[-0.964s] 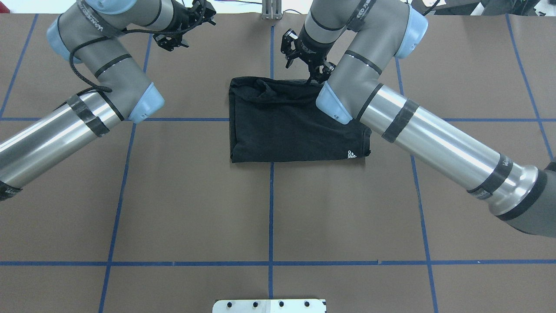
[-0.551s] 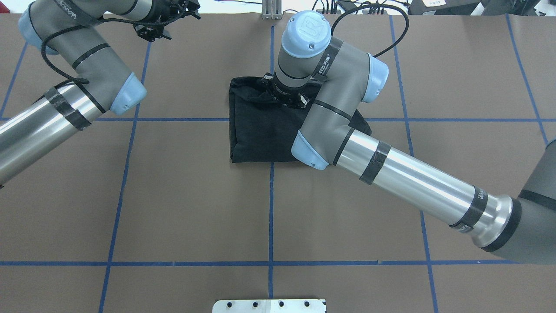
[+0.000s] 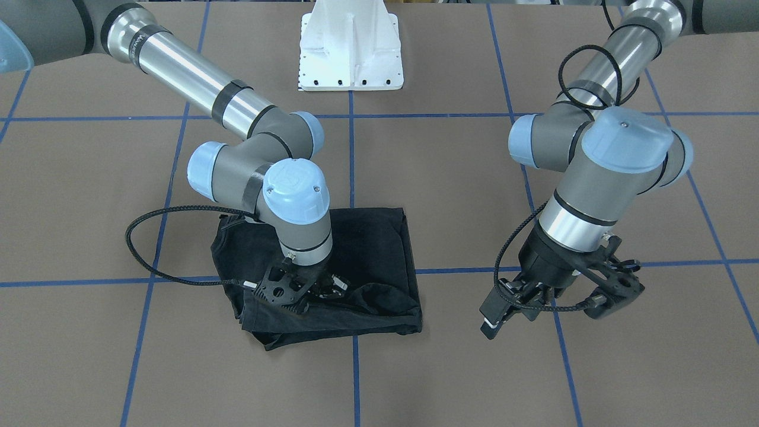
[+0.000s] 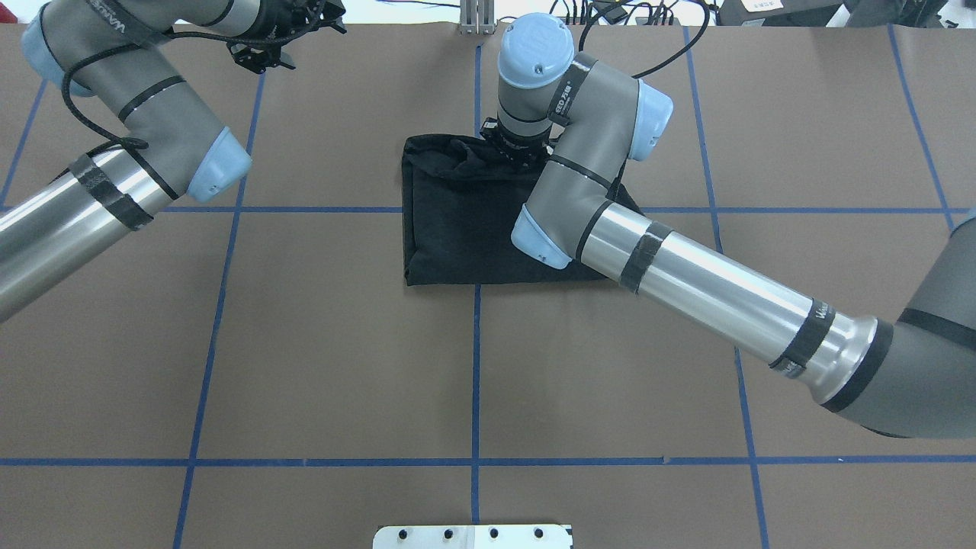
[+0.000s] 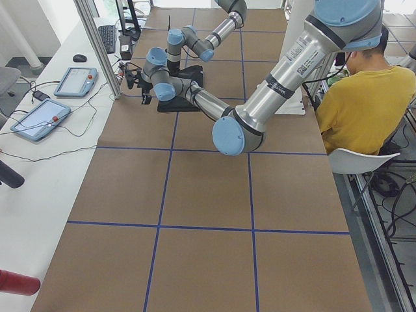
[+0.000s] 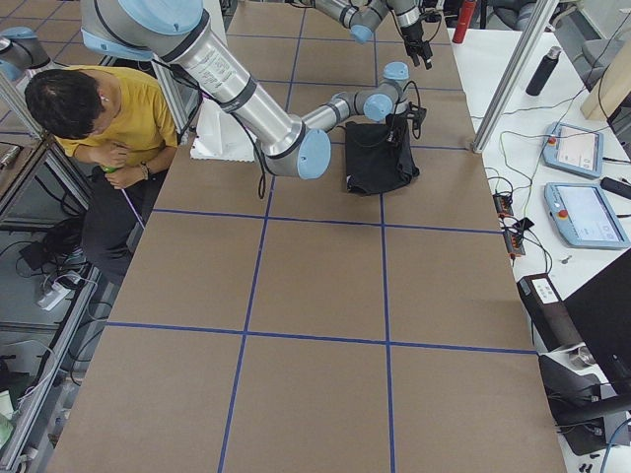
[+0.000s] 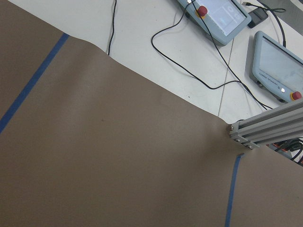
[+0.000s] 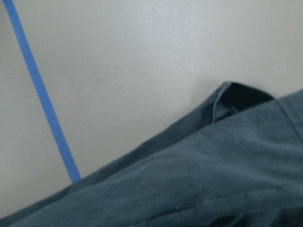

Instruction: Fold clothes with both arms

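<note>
T-shirt [image 4: 457, 236] lies folded; right pincer [image 3: 299, 290] meets its 12 o'clock edge, left pincer [image 4: 264, 57] hovers at 10 o'clock; cannot tell the right's grip, left is open and empty.

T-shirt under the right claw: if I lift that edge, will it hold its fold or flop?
Probably floppy: the T-shirt lies in soft wrinkles and bunches near the right claw, so lifted layers would likely sag apart. It looks thin and light, lying flat on the table. Pushed, it may crumple rather than slide whole.
</note>
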### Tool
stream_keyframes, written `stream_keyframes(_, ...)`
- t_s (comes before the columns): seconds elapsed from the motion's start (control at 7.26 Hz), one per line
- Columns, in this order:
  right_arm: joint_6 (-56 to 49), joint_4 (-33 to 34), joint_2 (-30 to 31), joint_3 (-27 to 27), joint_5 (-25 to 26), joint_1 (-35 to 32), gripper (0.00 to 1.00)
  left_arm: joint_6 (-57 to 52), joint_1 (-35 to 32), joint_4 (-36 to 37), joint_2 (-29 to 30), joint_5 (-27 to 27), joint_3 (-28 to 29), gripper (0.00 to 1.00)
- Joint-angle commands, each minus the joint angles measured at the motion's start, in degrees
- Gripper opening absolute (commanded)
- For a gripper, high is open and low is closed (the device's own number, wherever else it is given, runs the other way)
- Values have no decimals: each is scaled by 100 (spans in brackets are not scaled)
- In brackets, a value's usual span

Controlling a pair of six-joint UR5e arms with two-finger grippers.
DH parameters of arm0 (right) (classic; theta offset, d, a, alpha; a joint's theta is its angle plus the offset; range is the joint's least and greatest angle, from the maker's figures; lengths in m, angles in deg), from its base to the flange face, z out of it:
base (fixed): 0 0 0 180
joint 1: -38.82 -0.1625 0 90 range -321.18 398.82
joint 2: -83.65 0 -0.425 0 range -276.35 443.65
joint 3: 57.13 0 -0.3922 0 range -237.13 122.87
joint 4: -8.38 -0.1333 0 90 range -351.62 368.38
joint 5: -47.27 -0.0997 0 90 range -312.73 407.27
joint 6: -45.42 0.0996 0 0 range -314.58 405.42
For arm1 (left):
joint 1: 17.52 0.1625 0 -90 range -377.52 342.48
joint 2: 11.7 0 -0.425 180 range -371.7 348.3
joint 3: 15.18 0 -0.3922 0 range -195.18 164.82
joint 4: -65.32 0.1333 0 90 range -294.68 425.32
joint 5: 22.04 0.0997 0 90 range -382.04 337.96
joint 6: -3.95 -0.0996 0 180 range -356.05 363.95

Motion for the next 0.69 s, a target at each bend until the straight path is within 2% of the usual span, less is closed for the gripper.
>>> stream_keyframes(0.0,-452,-751,-578,1452,-15,-364,0,5,-18,244,1,0,-218,100)
stream_keyframes(0.14,-461,-1472,-1050,2616,29,-384,0,5,-27,437,1,9,-359,100)
stream_keyframes(0.28,-444,-1757,-1420,3106,29,-471,0,-3,-53,518,10,9,-412,100)
stream_keyframes(0.55,-365,-1760,-1800,3313,-102,-559,0,-12,-44,518,1,9,-404,100)
